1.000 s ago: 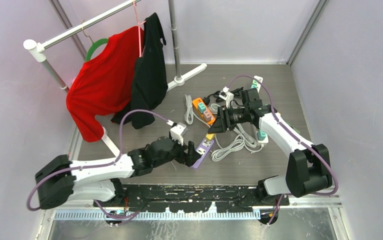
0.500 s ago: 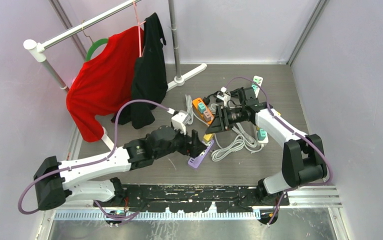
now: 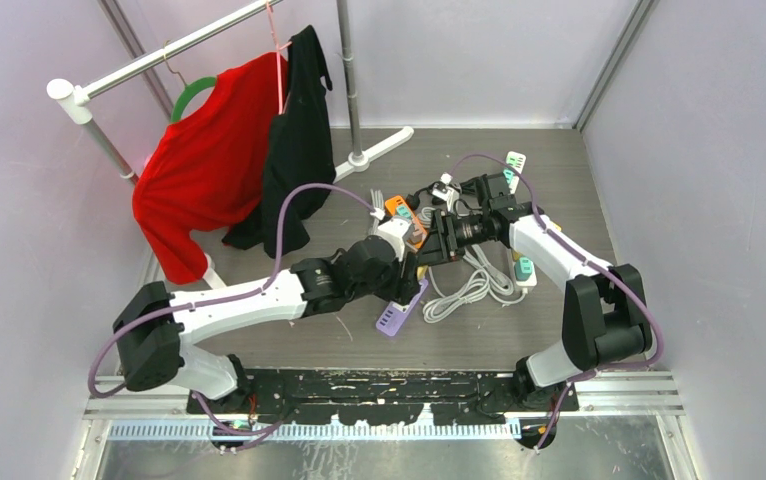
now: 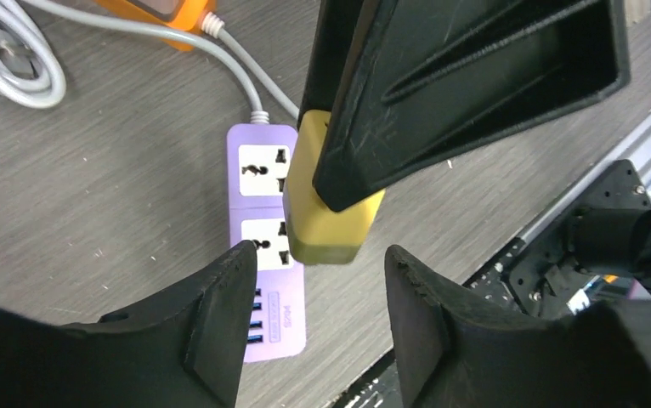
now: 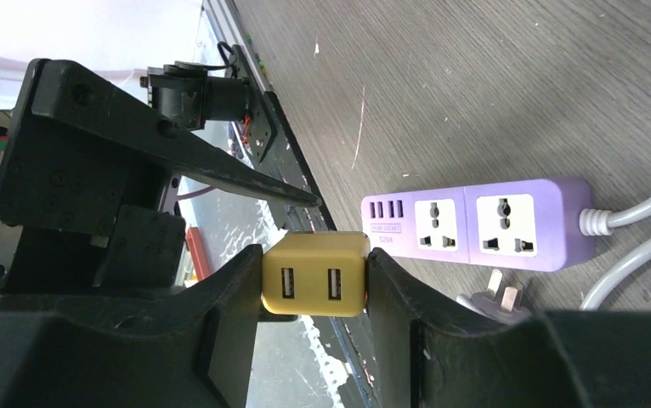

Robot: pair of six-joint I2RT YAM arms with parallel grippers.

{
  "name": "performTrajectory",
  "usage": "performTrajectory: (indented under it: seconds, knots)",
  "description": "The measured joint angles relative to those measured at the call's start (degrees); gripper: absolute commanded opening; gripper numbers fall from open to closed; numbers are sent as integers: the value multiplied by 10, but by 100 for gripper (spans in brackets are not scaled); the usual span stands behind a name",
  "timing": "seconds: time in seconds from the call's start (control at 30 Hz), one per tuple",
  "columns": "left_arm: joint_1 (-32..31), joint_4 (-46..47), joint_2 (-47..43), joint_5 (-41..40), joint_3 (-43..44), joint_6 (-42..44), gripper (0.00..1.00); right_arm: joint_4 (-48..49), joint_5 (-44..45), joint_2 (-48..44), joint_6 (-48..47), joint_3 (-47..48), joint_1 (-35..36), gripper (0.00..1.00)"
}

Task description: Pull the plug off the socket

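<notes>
The right tool (image 5: 314, 265) pinches the yellow plug (image 5: 314, 287), held just above the purple socket strip (image 5: 475, 223) on the desk (image 5: 492, 85). The plug looks pulled out. The left tool (image 4: 320, 262) is spread, holding nothing. Close the left tool on the plug, then let go with the right.

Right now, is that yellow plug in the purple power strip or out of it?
Out. The right gripper holds the yellow plug clear of the purple power strip, whose two sockets both show empty.
</notes>
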Motion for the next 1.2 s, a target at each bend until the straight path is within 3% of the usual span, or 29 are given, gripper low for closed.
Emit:
performTrajectory:
  seconds: [0.3,0.4,0.5,0.6,0.77,0.87,0.97,1.2]
  knots:
    - [0,-10,40,-16,33,33,39,0,-12,8,1,0,0,1]
    - [0,-11,47,-17,40,41,28,0,-13,10,1,1,0,1]
    - [-1,-12,52,-18,45,48,10,0,-10,11,1,1,-2,3]
    - [-2,-12,53,-20,45,56,0,0,-9,12,3,2,-2,19]
    - [-2,-12,53,-20,45,57,0,0,-10,12,3,2,-3,63]
    - [-2,-9,50,-25,37,56,0,-5,-15,12,0,3,-3,78]
    - [0,-10,42,-31,14,52,0,-18,-19,12,-10,8,-3,84]
    - [7,-20,5,-51,-56,31,0,-56,-16,12,-53,26,-5,85]
